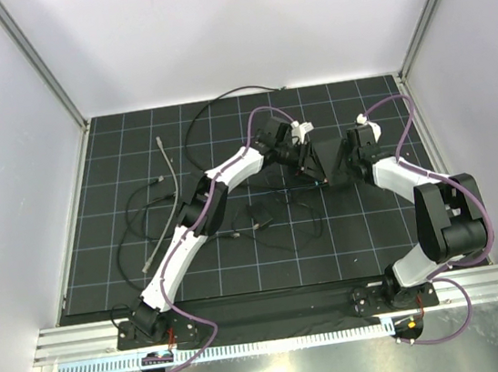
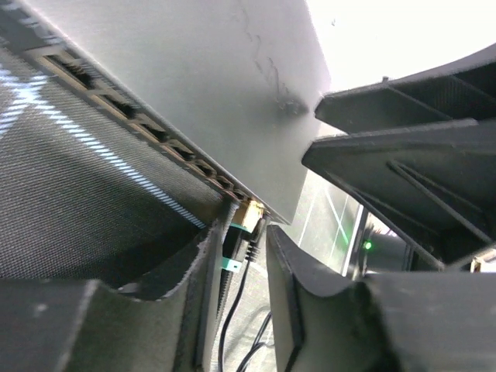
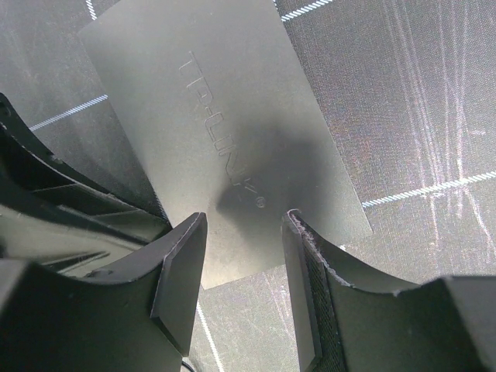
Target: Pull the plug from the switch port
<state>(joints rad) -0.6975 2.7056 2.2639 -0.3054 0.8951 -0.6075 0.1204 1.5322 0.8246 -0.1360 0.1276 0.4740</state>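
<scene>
The switch (image 1: 331,162) is a flat matte-black box on the gridded mat, between my two grippers. In the left wrist view its ports (image 2: 167,139) run along its long edge. The plug (image 2: 246,221), clear and gold with a green band and a black cable, sits in the end port. My left gripper (image 2: 246,236) is open around the plug, one finger on each side; it also shows in the top view (image 1: 308,164). My right gripper (image 3: 244,229) is open, with its fingers spread over the switch's top face (image 3: 232,124) near its edge.
A grey cable (image 1: 170,189) and loose black cables (image 1: 220,107) lie on the left half of the mat. A small black block with thin wires (image 1: 258,221) lies in the middle, in front of the switch. White walls enclose the mat on three sides.
</scene>
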